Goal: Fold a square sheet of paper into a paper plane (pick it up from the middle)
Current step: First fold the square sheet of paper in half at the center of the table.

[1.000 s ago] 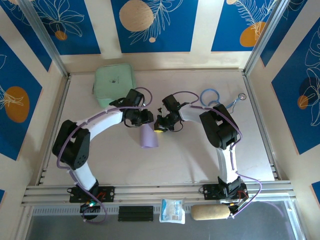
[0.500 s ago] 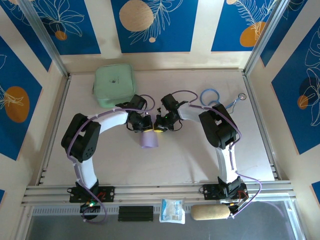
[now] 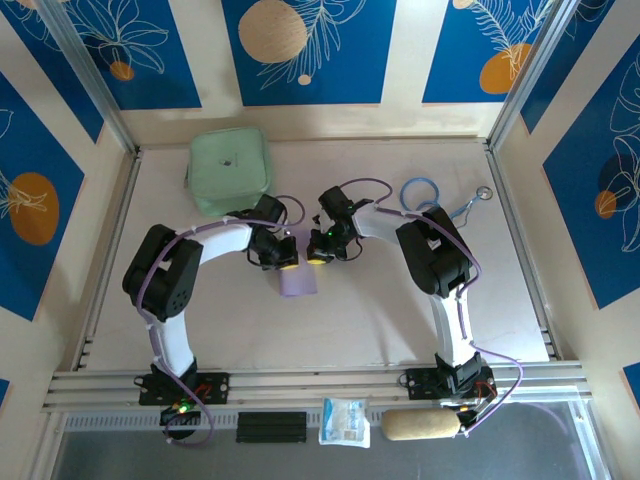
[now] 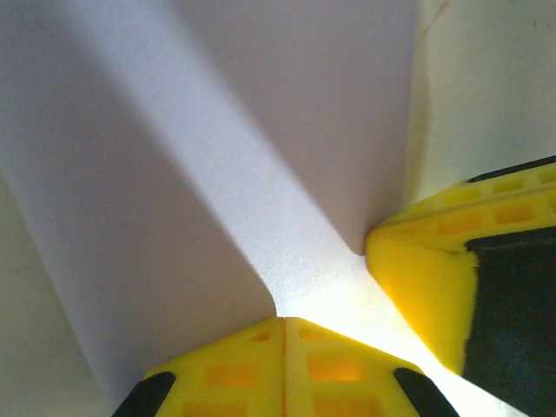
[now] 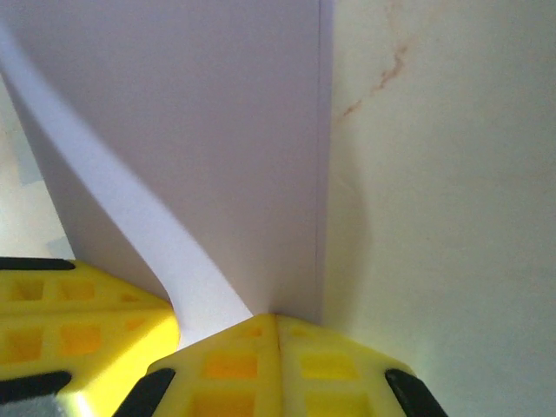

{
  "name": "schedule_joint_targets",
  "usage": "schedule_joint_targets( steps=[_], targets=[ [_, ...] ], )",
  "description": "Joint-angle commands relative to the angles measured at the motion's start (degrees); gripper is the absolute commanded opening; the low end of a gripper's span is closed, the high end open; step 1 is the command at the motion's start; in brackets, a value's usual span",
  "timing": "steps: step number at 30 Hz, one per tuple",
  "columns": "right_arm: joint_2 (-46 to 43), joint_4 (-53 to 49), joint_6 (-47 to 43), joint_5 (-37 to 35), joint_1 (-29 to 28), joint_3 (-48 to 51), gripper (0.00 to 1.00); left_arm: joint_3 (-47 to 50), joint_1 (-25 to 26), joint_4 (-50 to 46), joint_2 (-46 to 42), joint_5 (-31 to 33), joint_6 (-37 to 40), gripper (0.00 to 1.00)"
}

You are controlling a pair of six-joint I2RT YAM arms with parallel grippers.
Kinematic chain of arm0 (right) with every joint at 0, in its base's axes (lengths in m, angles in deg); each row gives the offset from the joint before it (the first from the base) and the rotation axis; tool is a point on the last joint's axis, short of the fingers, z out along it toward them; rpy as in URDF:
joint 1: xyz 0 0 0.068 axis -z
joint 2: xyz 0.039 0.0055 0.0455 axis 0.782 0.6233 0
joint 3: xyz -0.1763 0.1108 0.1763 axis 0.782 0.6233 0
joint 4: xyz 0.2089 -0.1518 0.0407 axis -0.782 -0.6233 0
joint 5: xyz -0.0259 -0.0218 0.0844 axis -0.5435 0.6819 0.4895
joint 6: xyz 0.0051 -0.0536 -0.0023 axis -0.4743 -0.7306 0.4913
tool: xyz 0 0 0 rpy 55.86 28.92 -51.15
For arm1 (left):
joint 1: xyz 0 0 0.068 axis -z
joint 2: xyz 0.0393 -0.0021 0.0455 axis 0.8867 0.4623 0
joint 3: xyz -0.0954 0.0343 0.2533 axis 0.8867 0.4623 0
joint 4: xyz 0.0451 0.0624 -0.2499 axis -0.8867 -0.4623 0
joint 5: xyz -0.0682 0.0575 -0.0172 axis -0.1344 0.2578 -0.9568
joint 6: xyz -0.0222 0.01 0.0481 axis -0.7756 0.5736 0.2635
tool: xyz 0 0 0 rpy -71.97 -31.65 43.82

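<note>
Pouch: a mint-green, rounded square pouch lies flat at the far left of the table, well apart from the paper.

Left hand: the left hand reaches in from the left to the middle of the table. In its wrist view its two yellow fingertips are pressed together with no gap, on top of the paper, inside its left edge.

Paper: the sheet of paper is pale lilac and plain. It lies under both hands and between them. The fingertips are at its middle, and it stretches both toward the far side and toward the arm bases. In the right wrist view its right side shows two edges lying one on the other, so it is doubled over there, and a pale band of light falls between shadows on the left. From above I cannot tell whether it rests flat on the table or is lifted a little.

Right hand: the right hand is just beside the left one, almost touching it. Its yellow fingertips are closed tight on the paper, at the end of the doubled edge.

Rings: a blue ring and a small metal ring lie at the far right, well apart from the paper.

Near ledge: a packet and a tan roll lie side by side.
</note>
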Motion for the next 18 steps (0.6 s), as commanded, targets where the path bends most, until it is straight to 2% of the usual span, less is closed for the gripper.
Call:
schedule_joint_targets(
  steps=[1, 18],
  targets=[
    [7.77, -8.75, -1.39, -15.36, 0.61, 3.75, 0.03, 1.34, -1.35, 1.46, 0.93, -1.48, 2.17, 0.08],
    [8.82, -11.4, -1.87, -17.21, 0.54, 3.05, 0.03, 10.17, -5.55, 10.41, -2.18, -5.57, 4.38, 0.09]
  ],
)
